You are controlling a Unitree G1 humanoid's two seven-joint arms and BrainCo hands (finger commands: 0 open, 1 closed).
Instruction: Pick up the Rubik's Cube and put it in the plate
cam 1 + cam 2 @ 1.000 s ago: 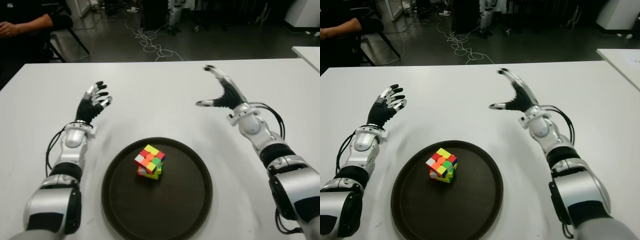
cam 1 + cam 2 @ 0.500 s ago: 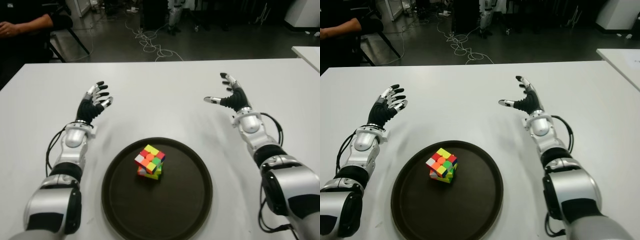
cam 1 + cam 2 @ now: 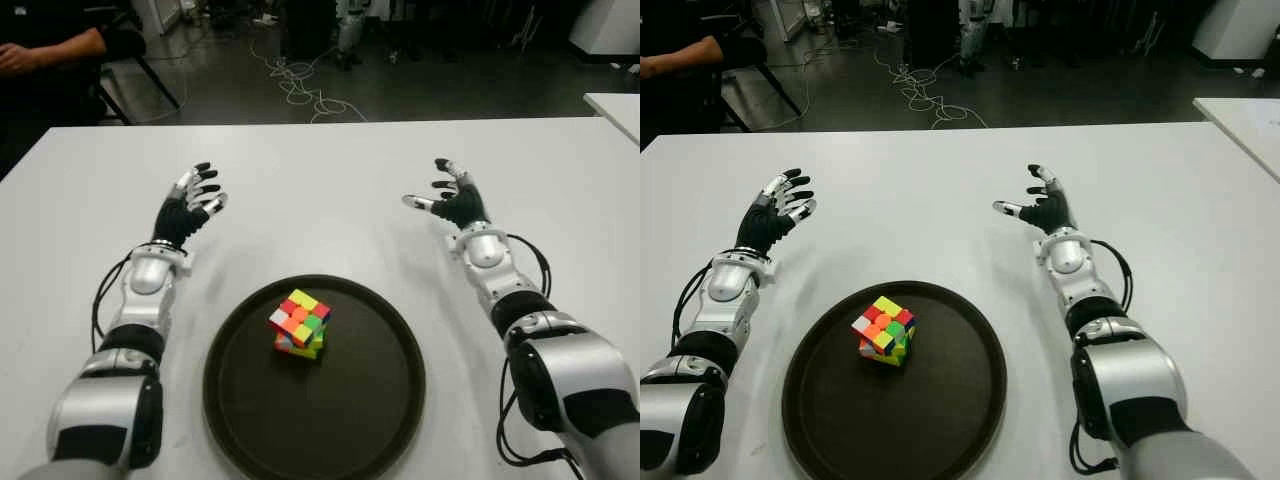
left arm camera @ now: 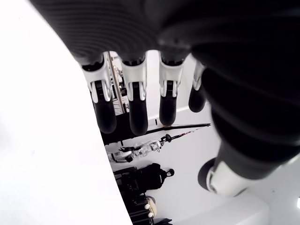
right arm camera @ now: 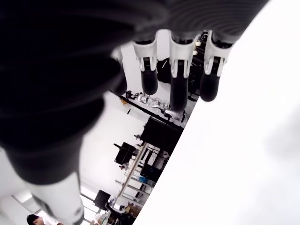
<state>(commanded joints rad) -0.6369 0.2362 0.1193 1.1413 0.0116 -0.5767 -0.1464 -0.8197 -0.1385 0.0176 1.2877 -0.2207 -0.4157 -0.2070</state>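
A multicoloured Rubik's Cube (image 3: pixel 300 323) sits flat, its layers twisted out of line, inside the dark round plate (image 3: pixel 370 400), left of the plate's middle. My right hand (image 3: pixel 450 200) shows beyond the plate on the right, fingers spread, holding nothing. Over on the other side my left hand (image 3: pixel 192 203) shows beyond the plate, its fingers loosely extended and empty. Both wrist views show only extended fingers (image 4: pixel 134 108) above the white table (image 3: pixel 320 180), with no cube between them.
A person's arm (image 3: pixel 50 50) and a chair show past the table's far left corner. Cables (image 3: pixel 300 85) lie on the dark floor behind. A second white table's corner (image 3: pixel 615 105) appears at the far right.
My right hand has come down and drawn back toward me, ending lower over the table right of the plate. The left hand and the cube have stayed put.
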